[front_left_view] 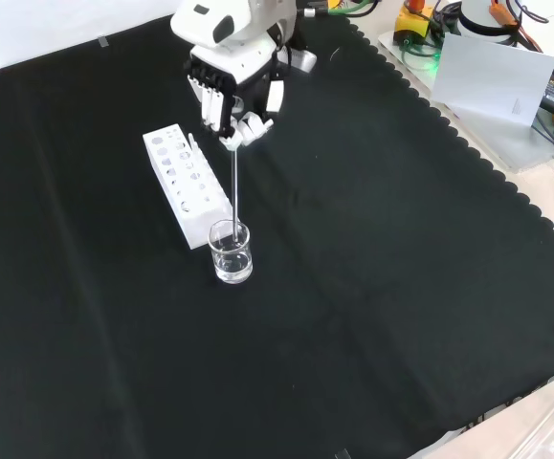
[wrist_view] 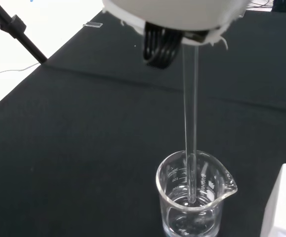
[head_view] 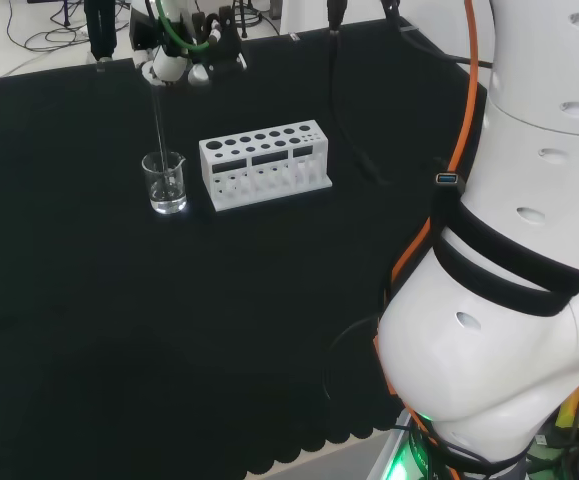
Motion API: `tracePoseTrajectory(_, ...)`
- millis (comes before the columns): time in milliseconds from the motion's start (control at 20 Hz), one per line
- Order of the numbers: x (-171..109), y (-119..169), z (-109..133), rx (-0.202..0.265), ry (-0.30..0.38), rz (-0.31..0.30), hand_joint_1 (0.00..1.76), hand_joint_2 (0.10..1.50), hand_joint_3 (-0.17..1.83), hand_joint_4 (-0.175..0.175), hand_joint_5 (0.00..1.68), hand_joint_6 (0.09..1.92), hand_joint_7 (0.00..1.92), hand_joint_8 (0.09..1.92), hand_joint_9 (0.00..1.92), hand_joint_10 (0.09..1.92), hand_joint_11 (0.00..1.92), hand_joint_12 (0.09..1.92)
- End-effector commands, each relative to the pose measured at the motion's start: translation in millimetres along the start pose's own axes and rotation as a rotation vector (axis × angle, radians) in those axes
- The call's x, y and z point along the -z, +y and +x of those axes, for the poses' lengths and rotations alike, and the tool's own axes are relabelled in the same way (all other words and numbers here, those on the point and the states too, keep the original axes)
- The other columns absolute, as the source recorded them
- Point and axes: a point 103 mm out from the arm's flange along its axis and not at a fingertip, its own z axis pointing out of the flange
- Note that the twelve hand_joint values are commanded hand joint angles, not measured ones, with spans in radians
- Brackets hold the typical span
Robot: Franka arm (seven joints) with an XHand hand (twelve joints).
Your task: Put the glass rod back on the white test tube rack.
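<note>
The hand (front_left_view: 231, 91) grips the upper end of the glass rod (front_left_view: 234, 186), with its fingers curled around it. The rod's long axis runs close to vertical: the upper end is in the hand, and the lower end points down into a clear glass beaker (front_left_view: 231, 252). In the wrist view, the rod (wrist_view: 191, 123) passes through the beaker's (wrist_view: 194, 200) mouth and its tip sits inside, above the base. The beaker stands upright on the black cloth (front_left_view: 382, 287), just beside one short end of the white test tube rack (front_left_view: 187, 185). In the head view, the beaker (head_view: 164, 183) is left of the rack (head_view: 263, 163), and the rod (head_view: 157, 120) rises from it toward the hand (head_view: 184, 60).
</note>
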Motion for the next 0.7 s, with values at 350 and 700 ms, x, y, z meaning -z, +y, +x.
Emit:
tracePoseTrajectory(350, 26, -10, -13, -0.019, -0.011, -0.022, 1.32, 0.61, 0.84, -0.175, 1.15, 0.72, 1.22, 1.14, 1.76, 0.70, 1.74, 0.74)
tracePoseTrajectory(700, 35, -4, -25, -0.039, 0.008, -0.040, 1.32, 0.61, 0.84, -0.175, 1.15, 0.72, 1.22, 1.14, 1.76, 0.70, 1.74, 0.74)
